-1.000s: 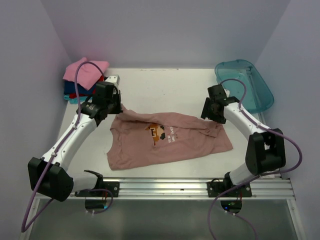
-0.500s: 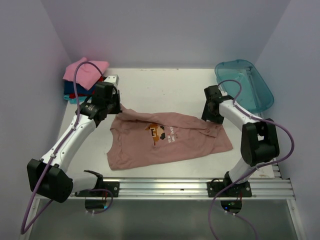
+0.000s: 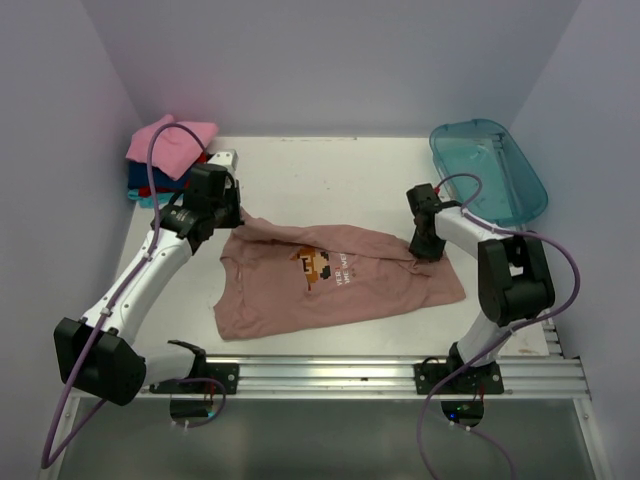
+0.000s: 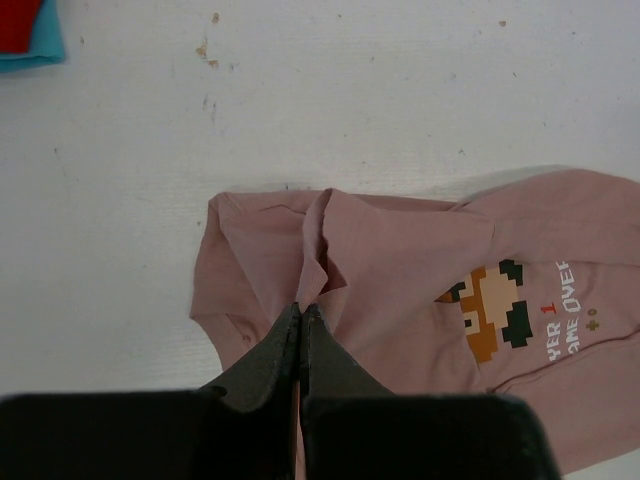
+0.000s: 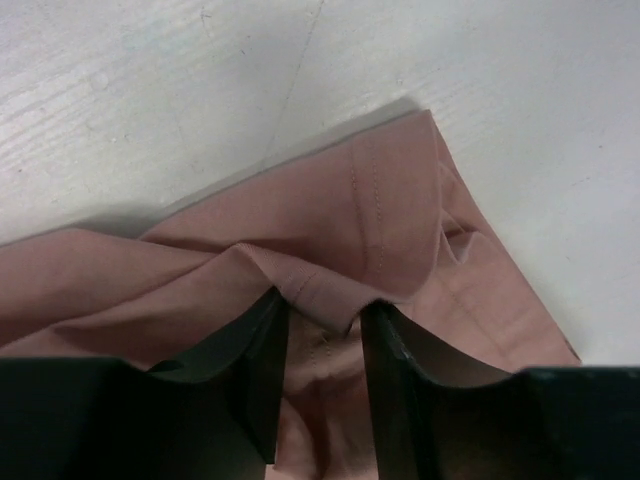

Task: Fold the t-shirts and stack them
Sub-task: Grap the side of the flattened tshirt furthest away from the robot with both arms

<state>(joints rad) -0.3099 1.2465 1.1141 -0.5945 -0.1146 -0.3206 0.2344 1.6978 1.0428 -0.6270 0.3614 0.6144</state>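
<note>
The dusty pink-brown tee (image 3: 330,285) lies spread on the white table, its pixel print facing up. My left gripper (image 3: 233,213) is at the tee's far left corner. In the left wrist view it (image 4: 300,308) is shut on a raised fold of the tee (image 4: 400,250). My right gripper (image 3: 426,243) is at the tee's far right corner. In the right wrist view it (image 5: 322,302) is open, with a bunched hem fold of the tee (image 5: 350,200) lying between its fingers. The folded tees (image 3: 168,152) are stacked at the far left, bright pink on top.
The translucent teal tub (image 3: 490,170) stands at the far right, behind the right arm. Corners of the red tee (image 4: 18,20) and the teal tee (image 4: 30,52) show in the left wrist view. Grey walls close in the table (image 3: 330,170) on three sides.
My right wrist has turned and moved slightly left and down onto the tee's far right corner. The left arm and the tee have hardly moved.
</note>
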